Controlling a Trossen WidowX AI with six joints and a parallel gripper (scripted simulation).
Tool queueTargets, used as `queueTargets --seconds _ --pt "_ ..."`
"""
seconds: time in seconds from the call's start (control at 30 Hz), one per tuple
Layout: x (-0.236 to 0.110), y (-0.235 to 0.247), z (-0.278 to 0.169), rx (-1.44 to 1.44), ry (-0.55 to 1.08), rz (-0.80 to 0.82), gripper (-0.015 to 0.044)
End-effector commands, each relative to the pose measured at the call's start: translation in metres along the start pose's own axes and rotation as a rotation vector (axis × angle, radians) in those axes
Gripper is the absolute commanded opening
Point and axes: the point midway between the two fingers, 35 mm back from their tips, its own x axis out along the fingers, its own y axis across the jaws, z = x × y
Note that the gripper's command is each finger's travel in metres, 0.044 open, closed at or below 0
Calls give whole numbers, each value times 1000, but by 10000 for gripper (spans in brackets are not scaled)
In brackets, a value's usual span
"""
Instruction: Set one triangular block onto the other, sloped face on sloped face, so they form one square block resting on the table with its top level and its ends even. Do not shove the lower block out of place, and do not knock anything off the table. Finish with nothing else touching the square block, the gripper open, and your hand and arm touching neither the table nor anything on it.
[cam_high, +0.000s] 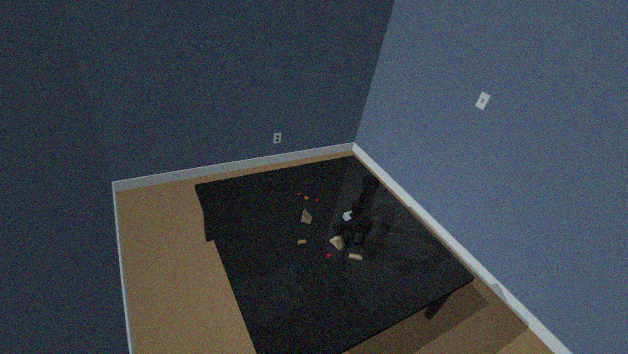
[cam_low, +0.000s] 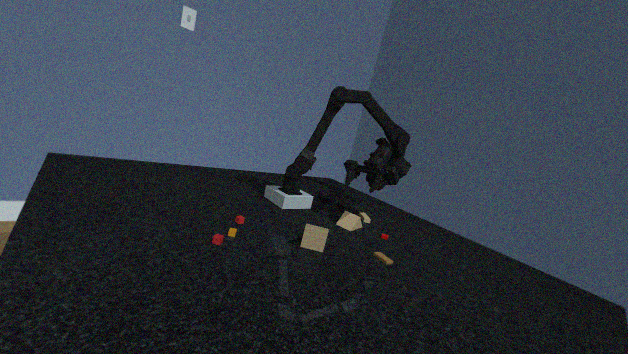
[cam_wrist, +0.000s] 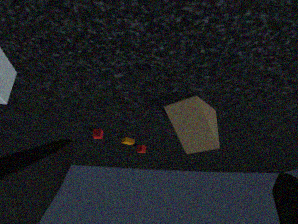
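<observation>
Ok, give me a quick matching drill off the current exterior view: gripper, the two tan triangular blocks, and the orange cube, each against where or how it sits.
Column one:
1. gripper
2. nearer triangular block
3. farther triangular block
4. orange cube

Column two:
A. between two red pieces on the left of the table
B. open, raised above the table, holding nothing
C. lying alone on the table, in front of the arm's white base
D. on the table below the gripper, beside a small tan piece

Pairs: 1-B, 2-C, 3-D, 4-A
</observation>
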Motion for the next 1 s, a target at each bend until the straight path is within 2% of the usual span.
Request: queueTargets --seconds 0.0,0.3,0.97 --pt "-6 2 15 420 -8 9 440" --pt "-16 5 41 1229 -12 20 440" --pt "-28 14 75 2198 -6 37 440"
